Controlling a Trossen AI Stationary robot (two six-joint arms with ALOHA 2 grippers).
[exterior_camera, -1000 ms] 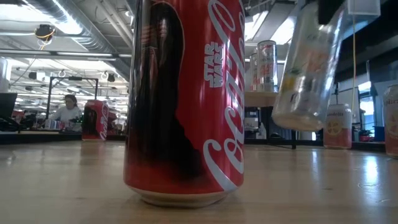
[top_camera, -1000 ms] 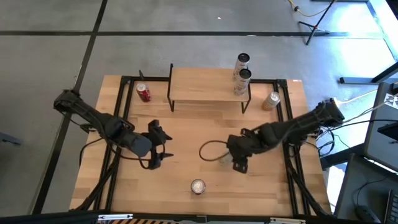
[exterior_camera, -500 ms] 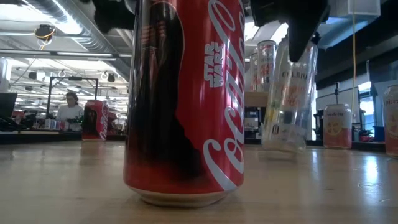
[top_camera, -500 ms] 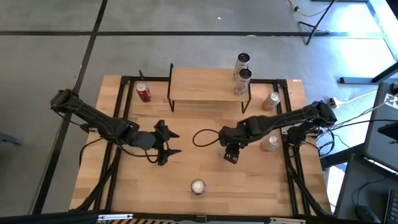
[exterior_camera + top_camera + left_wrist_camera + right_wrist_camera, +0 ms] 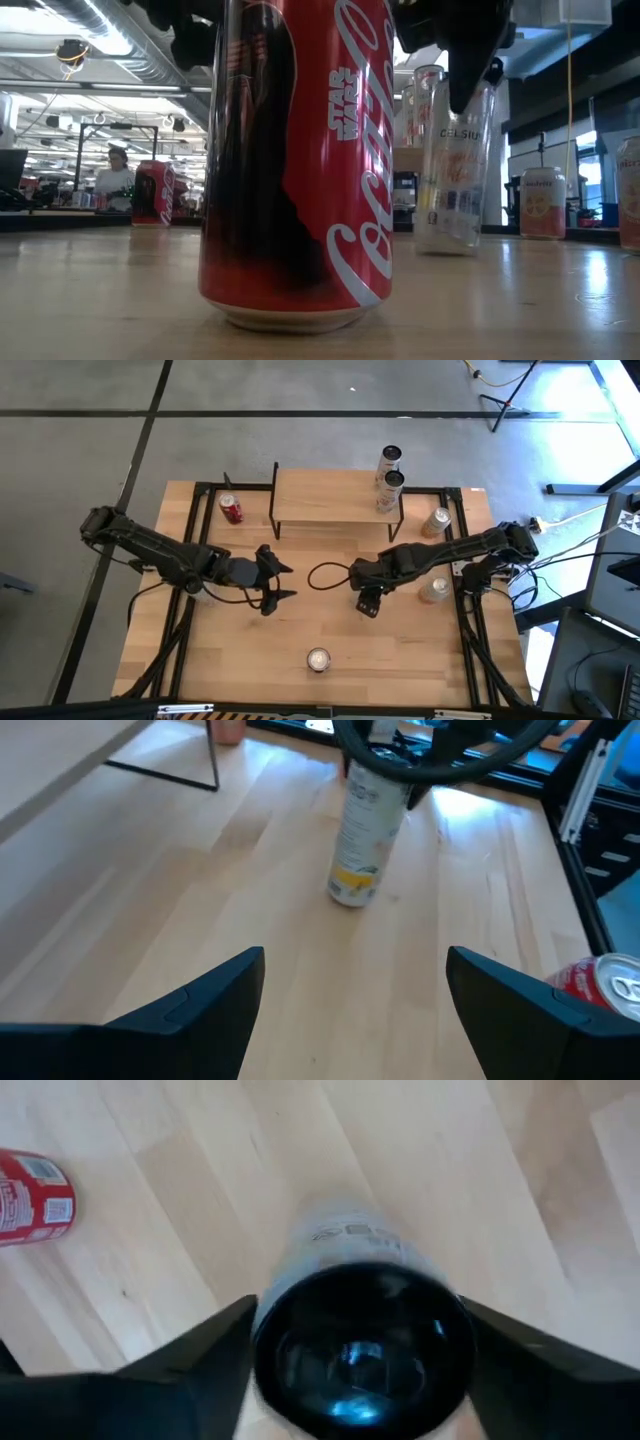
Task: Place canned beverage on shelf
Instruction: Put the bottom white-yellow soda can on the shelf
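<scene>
A tall slim pale can [image 5: 452,170] stands at mid-table, also seen in the left wrist view [image 5: 360,835]. My right gripper [image 5: 365,595] is opening around its top and hides it from above. My left gripper [image 5: 283,582] is open and empty, left of the can and facing it [image 5: 350,970]. The shelf [image 5: 335,495], a light-wood board on black legs, stands at the far middle with two tall cans [image 5: 391,485] at its right end. My right gripper has the can's top end [image 5: 360,1350] between its two fingers [image 5: 215,1345], one on each side. The fingers come from above, pointing down along the can. The can stands about upright below the gripper with its base [image 5: 447,247] at the tabletop.
A red Coke can [image 5: 318,659] stands near the front edge and fills the low view [image 5: 300,160]. Another red can [image 5: 231,510] is left of the shelf. Pale cans stand right of it [image 5: 436,520] and by the right rail [image 5: 432,590]. A black cable loops [image 5: 325,575] mid-table.
My right gripper has gone left, toward the far edge and down with the can. The can has swung from tilted and lifted clear to about upright, base at the table. My left gripper has moved right, toward the can, and stays open.
</scene>
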